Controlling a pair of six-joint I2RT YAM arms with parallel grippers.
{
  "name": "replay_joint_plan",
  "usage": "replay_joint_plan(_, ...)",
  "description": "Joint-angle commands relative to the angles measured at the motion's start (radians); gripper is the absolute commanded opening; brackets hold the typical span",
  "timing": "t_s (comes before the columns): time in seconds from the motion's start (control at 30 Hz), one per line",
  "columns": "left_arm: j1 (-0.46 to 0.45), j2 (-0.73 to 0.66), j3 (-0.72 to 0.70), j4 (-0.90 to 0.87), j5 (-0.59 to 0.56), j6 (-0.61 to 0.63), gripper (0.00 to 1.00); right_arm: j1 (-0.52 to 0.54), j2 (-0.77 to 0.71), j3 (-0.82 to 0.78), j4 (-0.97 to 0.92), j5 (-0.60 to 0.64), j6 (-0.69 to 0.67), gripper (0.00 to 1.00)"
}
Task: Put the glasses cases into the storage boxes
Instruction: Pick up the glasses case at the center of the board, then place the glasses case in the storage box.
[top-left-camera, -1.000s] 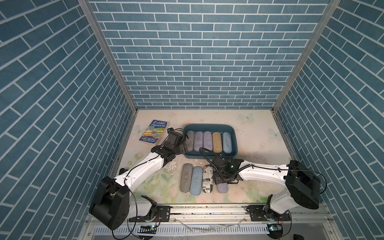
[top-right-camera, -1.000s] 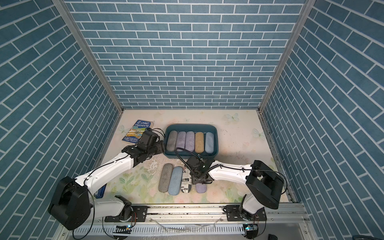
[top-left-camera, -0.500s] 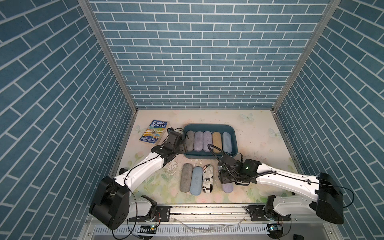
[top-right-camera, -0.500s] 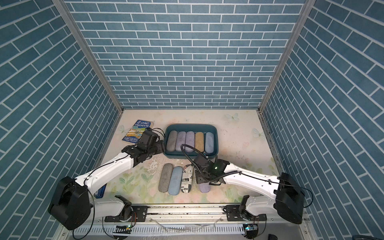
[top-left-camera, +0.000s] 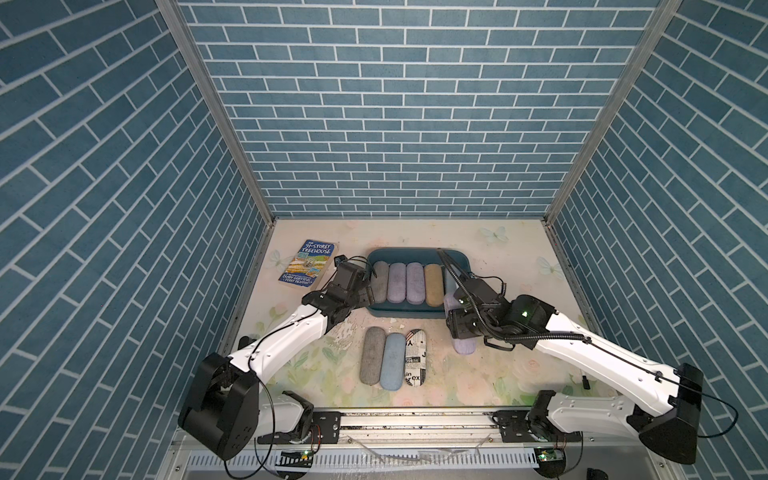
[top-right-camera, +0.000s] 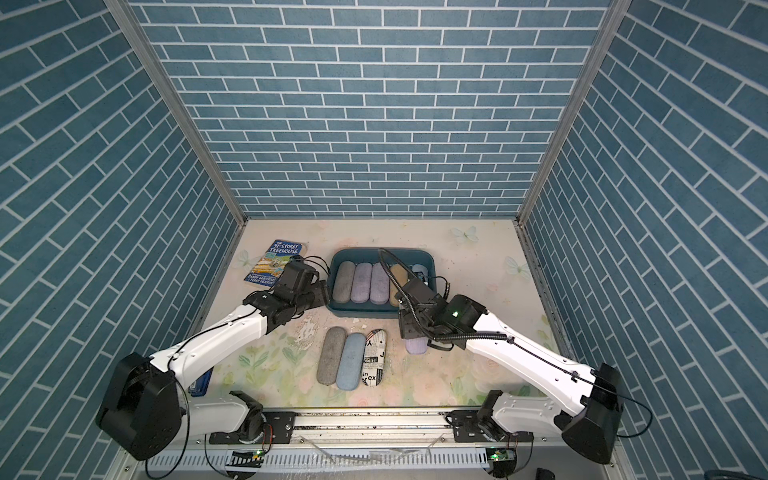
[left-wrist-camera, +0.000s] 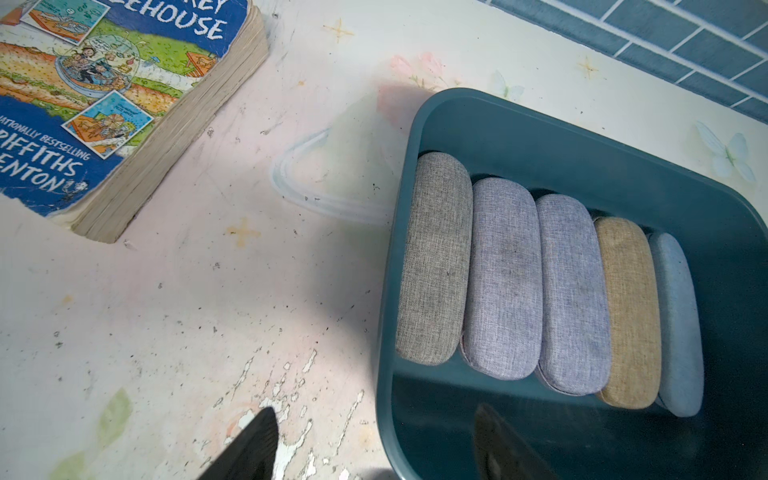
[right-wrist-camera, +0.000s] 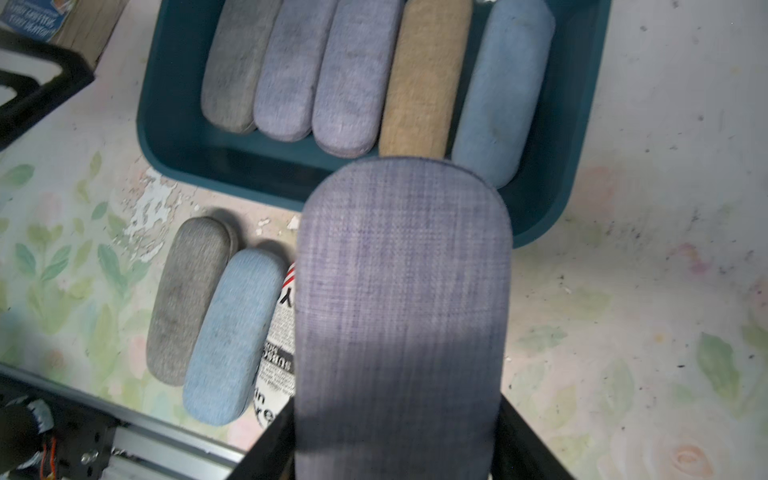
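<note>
The dark teal storage box (top-left-camera: 415, 252) (left-wrist-camera: 561, 166) holds several glasses cases side by side: grey (top-left-camera: 379, 282), two lavender (top-left-camera: 397, 282) (top-left-camera: 414, 282), tan (top-left-camera: 433, 284) and light blue (right-wrist-camera: 498, 91). A grey case (top-left-camera: 372, 355), a light blue case (top-left-camera: 392, 361) and a newspaper-print case (top-left-camera: 415, 363) lie on the table in front. My right gripper (right-wrist-camera: 397, 440) (top-left-camera: 459, 328) is shut on another lavender case (right-wrist-camera: 403, 291) (top-right-camera: 416, 345), held above the table with its far end at the box's near right rim. My left gripper (left-wrist-camera: 374, 444) (top-left-camera: 365, 297) is open, one finger on each side of the box's left wall.
A blue paperback book (top-left-camera: 309, 264) lies left of the box, beside my left wrist. A blue object (top-right-camera: 201, 382) shows partly under the left arm near the front left corner. Brick-patterned walls close in three sides; a metal rail (top-left-camera: 415, 415) runs along the front.
My right arm has lifted the lavender case off the table beside the newspaper-print case and carried it right and toward the box. The left arm has not moved.
</note>
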Motion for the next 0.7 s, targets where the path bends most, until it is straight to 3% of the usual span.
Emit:
replay_joint_plan(0.0, 0.008, -0.003, 0.001, 0.001, -0.011, 0.011, 0.75, -0.062, 0.047, 0.039, 0.038, 0.019, -0.106, 0.52)
replay_joint_plan(0.27, 0.012, 0.005, 0.001, 0.009, -0.008, 0.010, 0.76, -0.214, 0.244, 0.135, 0.148, -0.012, -0.213, 0.52)
replay_joint_plan(0.67, 0.027, 0.019, -0.003, 0.018, 0.005, 0.011, 0.76, -0.297, 0.524, 0.291, 0.208, -0.047, -0.253, 0.52)
